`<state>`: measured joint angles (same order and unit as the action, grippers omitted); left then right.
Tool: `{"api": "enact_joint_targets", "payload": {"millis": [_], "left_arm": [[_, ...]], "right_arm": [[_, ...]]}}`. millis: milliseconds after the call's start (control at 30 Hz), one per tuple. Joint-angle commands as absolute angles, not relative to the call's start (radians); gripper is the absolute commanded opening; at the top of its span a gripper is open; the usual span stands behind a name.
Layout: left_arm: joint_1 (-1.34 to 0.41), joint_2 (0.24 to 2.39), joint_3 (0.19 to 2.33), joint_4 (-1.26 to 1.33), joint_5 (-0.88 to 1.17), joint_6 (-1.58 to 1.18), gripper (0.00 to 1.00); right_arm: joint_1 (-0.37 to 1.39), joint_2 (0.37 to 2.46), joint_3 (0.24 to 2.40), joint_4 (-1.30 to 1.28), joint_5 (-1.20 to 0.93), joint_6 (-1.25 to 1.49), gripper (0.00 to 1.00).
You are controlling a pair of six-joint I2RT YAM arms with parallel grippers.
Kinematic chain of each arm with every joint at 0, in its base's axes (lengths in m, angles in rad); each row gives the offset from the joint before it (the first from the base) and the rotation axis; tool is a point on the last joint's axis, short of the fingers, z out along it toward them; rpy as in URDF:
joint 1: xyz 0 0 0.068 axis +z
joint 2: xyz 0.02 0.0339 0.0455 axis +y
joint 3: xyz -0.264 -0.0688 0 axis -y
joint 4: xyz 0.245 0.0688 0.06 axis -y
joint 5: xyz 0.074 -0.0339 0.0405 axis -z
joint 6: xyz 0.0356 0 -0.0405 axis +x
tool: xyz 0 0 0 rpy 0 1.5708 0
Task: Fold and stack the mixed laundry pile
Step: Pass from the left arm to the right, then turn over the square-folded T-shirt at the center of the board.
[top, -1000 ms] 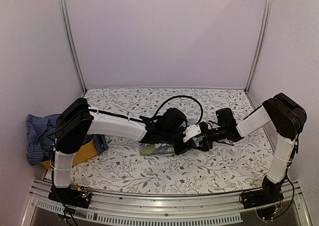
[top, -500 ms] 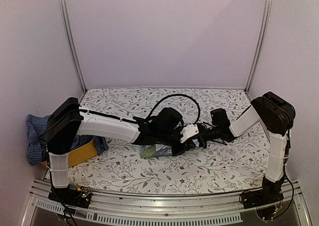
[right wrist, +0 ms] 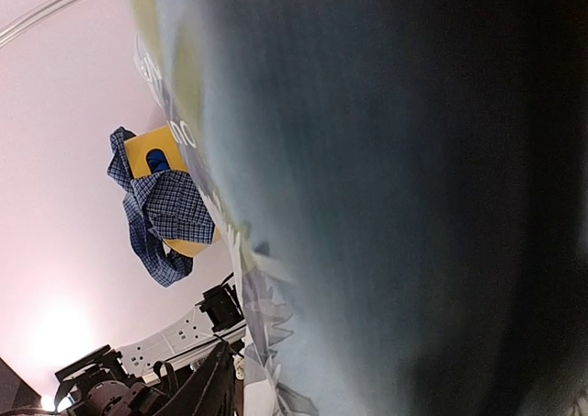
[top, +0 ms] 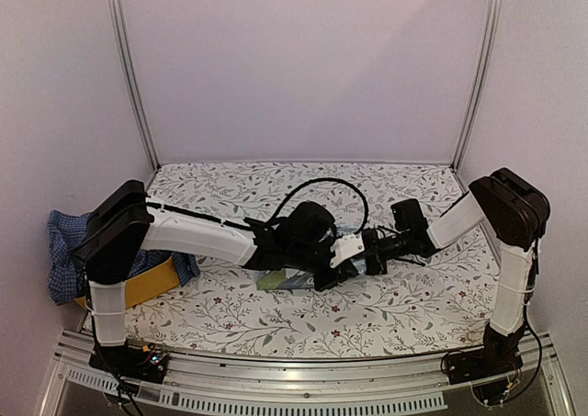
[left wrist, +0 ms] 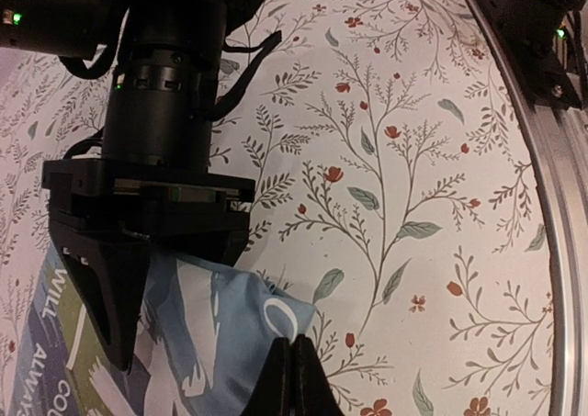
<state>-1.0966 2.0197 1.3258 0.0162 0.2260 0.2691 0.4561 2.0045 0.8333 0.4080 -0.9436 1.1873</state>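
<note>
Light-blue, grey and green cloth with white print lies bunched on the floral bench, well apart from the yellow basket, toward the right arm's side. The left gripper has its jaws pressed together on the cloth's edge, probably pinning a corner so it can be drawn flat. The right gripper sits over the same cloth, close to the left one. Cloth fills its own camera, and its jaws are apart. A navy-and-white checked shirt drapes over the basket's far side, waiting its turn.
</note>
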Motion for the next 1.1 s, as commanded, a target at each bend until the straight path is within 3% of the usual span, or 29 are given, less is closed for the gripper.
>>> {"api": "enact_joint_targets", "payload": {"millis": [0,67,133,200,367,433,533,733,1067], "left_arm": [[-1.112,1.993,1.321,0.015,0.231,0.295,0.0],[-1.111,1.994,1.321,0.014,0.229,0.296,0.0],[-1.113,1.994,1.326,0.013,0.228,0.29,0.02],[-1.113,1.995,1.343,0.004,0.215,0.273,0.22],[-1.107,1.958,1.365,-0.111,0.133,0.205,0.79],[-1.092,1.933,1.358,-0.136,0.12,0.167,0.92],[-1.053,1.903,1.341,-0.163,0.131,0.109,0.99],[-1.0,1.89,1.341,-0.21,0.12,0.058,1.0],[-0.959,1.904,1.366,-0.272,0.107,0.054,1.0]], "right_arm": [[0.453,1.988,0.831,0.305,-0.961,1.169,0.43],[0.452,1.978,0.836,0.273,-0.953,1.16,0.35],[0.449,1.974,0.85,0.231,-0.938,1.137,0.12],[0.443,1.966,0.867,0.174,-0.92,1.104,0.01],[0.393,1.884,0.935,-0.165,-0.854,0.93,0.0],[0.363,1.837,0.99,-0.354,-0.793,0.785,0.0],[0.315,1.814,1.102,-0.612,-0.692,0.586,0.0],[0.234,1.891,1.323,-0.972,-0.489,0.231,0.0],[0.102,1.864,1.536,-1.176,0.012,0.134,0.0]]}}
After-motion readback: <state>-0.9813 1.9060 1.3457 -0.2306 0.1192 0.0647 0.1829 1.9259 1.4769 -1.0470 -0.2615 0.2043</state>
